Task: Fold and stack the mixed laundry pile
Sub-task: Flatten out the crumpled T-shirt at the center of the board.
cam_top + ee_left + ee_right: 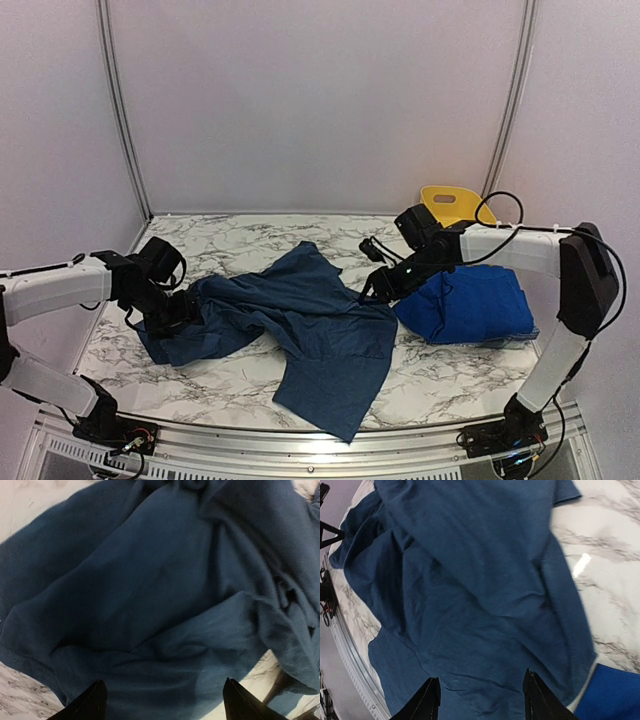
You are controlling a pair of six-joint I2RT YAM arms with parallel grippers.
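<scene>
A large dark denim-blue garment (310, 325) lies spread and rumpled across the middle of the marble table. To its right sits a folded bright royal-blue garment (472, 303), with a thin paler cloth edge (525, 338) showing under it. My left gripper (185, 315) hovers over the dark garment's bunched left end. Seen from the left wrist, that gripper (165, 700) is open with only dark cloth (150, 580) beneath. My right gripper (375, 290) is over the garment's right edge. From the right wrist, it (482, 695) stands open above the cloth (470, 580), with the royal-blue garment (615, 695) at the lower right.
A yellow plastic tub (450, 205) stands at the back right behind the right arm. White walls enclose the table on three sides. Bare marble (230, 240) shows behind the dark garment and along the front edge (200, 390).
</scene>
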